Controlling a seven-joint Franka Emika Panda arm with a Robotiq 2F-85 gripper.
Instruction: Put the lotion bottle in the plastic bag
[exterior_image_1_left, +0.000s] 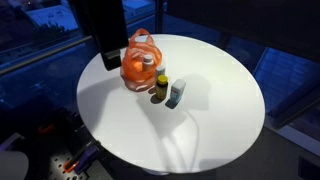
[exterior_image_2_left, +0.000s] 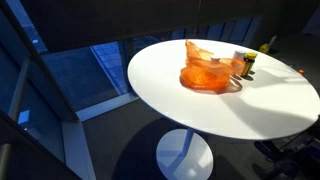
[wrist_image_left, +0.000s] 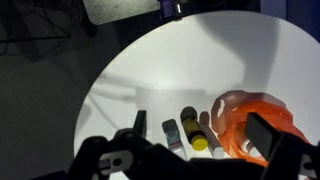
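Hard light from above whitens the table (exterior_image_2_left: 250, 110) almost to glare, while the floor (exterior_image_2_left: 90, 140) around it lies dim and bluish. In the wrist view the gripper (wrist_image_left: 195, 125) is a dark, soft-edged silhouette close to the lens, and the table's rim beyond it bows. Under the gripper the bag (exterior_image_1_left: 141, 60) glows saturated orange and throws soft grey shadows. All pictures are coarse.
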